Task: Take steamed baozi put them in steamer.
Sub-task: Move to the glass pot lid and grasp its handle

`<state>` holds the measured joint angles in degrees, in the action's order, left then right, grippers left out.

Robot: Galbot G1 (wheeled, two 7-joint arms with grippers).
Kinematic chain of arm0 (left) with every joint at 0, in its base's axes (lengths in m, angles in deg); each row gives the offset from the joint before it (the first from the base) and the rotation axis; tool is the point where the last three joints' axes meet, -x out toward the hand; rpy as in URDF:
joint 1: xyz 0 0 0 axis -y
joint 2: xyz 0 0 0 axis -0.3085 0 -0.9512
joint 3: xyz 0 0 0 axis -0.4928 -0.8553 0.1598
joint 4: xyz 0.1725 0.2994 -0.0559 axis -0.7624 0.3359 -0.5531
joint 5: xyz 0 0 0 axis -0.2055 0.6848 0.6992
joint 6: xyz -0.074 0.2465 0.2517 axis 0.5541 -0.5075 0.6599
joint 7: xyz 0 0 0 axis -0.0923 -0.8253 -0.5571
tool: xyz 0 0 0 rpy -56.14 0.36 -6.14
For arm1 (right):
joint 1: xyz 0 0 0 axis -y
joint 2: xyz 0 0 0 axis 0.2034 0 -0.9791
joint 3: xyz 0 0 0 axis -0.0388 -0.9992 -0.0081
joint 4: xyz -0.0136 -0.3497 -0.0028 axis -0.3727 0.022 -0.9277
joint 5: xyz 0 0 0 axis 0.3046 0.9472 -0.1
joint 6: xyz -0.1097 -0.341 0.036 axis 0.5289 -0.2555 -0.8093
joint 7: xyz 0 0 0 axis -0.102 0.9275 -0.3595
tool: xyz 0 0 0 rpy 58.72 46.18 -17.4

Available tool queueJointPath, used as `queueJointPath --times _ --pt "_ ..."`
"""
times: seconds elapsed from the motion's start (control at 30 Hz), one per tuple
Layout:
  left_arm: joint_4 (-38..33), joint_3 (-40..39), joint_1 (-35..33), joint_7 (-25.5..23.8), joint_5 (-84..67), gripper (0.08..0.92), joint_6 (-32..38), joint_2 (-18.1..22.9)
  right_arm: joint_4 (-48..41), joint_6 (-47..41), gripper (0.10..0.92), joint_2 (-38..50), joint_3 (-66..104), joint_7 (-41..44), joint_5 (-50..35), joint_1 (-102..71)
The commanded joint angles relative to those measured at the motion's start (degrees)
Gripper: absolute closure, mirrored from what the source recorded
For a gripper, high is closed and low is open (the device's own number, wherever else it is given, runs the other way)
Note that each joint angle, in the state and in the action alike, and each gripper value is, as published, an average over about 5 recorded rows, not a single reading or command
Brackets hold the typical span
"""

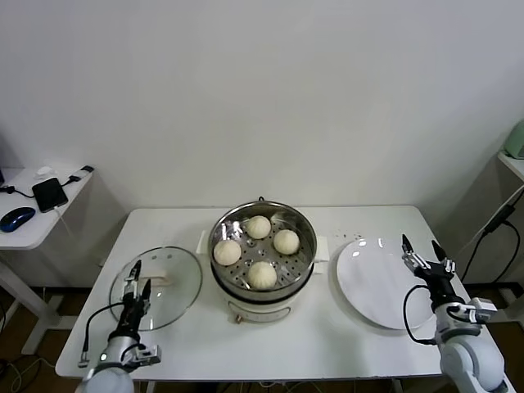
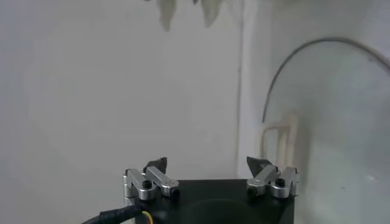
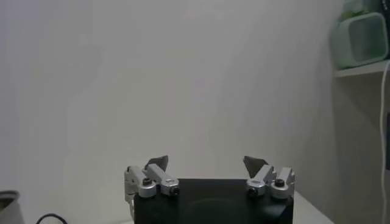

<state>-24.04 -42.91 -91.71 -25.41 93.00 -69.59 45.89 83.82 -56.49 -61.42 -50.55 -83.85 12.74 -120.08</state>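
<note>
Several cream-white steamed baozi [image 1: 259,227] [image 1: 286,241] [image 1: 227,252] [image 1: 262,275] lie inside the shiny steel steamer [image 1: 304,228] at the table's middle. My left gripper [image 1: 136,273] is open and empty at the front left, over the near edge of the glass lid. It also shows open in the left wrist view [image 2: 207,165]. My right gripper [image 1: 422,250] is open and empty at the front right, by the white plate's right edge. It also shows open in the right wrist view [image 3: 206,163]. Both grippers are well apart from the steamer.
A round glass lid [image 1: 168,293] with a white handle lies left of the steamer; its rim shows in the left wrist view [image 2: 286,67]. A bare white plate [image 1: 368,282] lies to the right. A side table [image 1: 33,225] with a phone and mouse stands far left. A green object [image 3: 359,36] sits on a shelf at right.
</note>
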Motion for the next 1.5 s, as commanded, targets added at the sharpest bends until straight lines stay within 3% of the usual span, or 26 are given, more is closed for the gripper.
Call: queueJointPath --times 0.03,1.0,1.5 --pt "7.68 -2.58 3.25 2.40 5.25 0.177 -2.43 -1.81 -0.67 0.24 0.203 -0.52 0.18 -0.53 1.51 0.47" --pt "9.47 -4.11 9.59 -1.58 6.62 0.177 -4.84 -2.50 -3.82 1.31 0.202 -0.38 -0.67 -0.14 1.58 1.22" --pt "14.46 -4.93 13.90 -1.30 5.42 0.177 -4.56 -2.68 -3.85 2.09 0.203 -0.69 -0.73 -0.01 2.48 -0.23"
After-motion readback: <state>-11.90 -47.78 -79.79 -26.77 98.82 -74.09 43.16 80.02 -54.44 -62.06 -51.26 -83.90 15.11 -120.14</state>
